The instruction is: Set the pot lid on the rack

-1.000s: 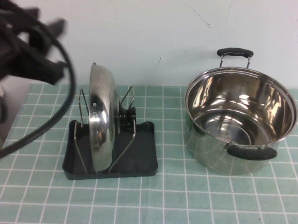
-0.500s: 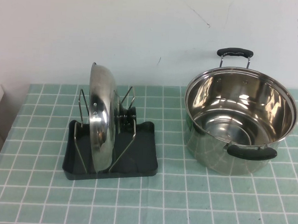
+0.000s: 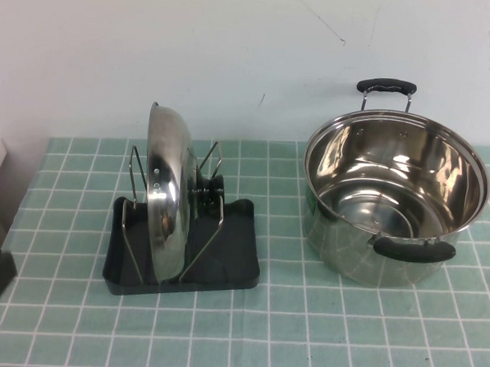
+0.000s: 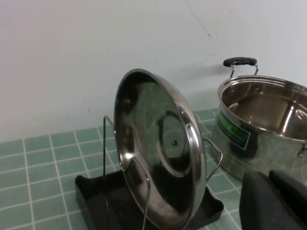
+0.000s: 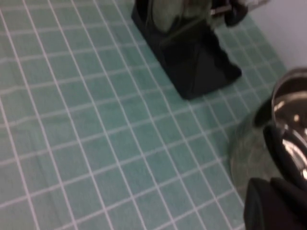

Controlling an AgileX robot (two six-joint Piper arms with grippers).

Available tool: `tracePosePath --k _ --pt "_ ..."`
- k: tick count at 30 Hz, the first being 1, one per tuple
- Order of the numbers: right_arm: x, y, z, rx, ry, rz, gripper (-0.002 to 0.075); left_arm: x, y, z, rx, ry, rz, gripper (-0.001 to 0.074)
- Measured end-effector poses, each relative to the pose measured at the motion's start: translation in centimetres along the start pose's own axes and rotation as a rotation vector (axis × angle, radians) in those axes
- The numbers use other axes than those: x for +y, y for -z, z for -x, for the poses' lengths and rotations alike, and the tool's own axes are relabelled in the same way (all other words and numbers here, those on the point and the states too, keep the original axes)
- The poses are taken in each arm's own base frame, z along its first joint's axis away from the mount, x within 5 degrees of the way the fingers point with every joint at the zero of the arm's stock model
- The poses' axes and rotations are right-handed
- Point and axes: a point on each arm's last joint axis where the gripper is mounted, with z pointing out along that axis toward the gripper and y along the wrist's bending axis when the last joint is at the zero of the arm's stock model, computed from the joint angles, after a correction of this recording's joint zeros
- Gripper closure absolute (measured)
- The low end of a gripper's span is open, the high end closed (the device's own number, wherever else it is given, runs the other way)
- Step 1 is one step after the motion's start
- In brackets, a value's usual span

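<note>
Pot lid (image 3: 165, 200): stands on edge in the rack's (image 3: 224, 265) wire loops.
Pot (image 3: 392, 195): well right of it, tiled mat between.
Left gripper (image 4: 276, 199): shut and empty.
Right gripper (image 5: 273, 206): beside the pot; shut and empty too.

pot (image 3: 395, 195): steel, upright, open, two black handles, green label on its side | cloth (image 3: 303, 334): green with white grid, under the pot | wall (image 3: 235, 51): pale, behind the table
</note>
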Motion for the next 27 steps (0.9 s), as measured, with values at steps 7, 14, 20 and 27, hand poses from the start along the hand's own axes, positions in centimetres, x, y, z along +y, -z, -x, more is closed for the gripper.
tracePosePath --k 7,14,20,27 --pt "2.0 -0.5 -3.3 -0.132 -0.003 -0.04 0.0727 0.3 1.7 -4.6 -0.068 -0.044 -0.04 0.0736" --pt "3.6 -1.5 -7.4 -0.219 -0.036 -0.127 0.0727 0.3 2.7 -6.1 -0.103 -0.127 -0.053 0.0736" --pt "3.8 -2.0 -8.6 -0.182 0.007 -0.158 0.0727 0.3 2.5 -7.0 -0.065 -0.15 -0.059 0.0736" --pt "4.0 -2.2 -9.1 -0.133 -0.001 -0.131 0.0727 0.3 2.5 -7.0 -0.064 -0.151 -0.059 0.0736"
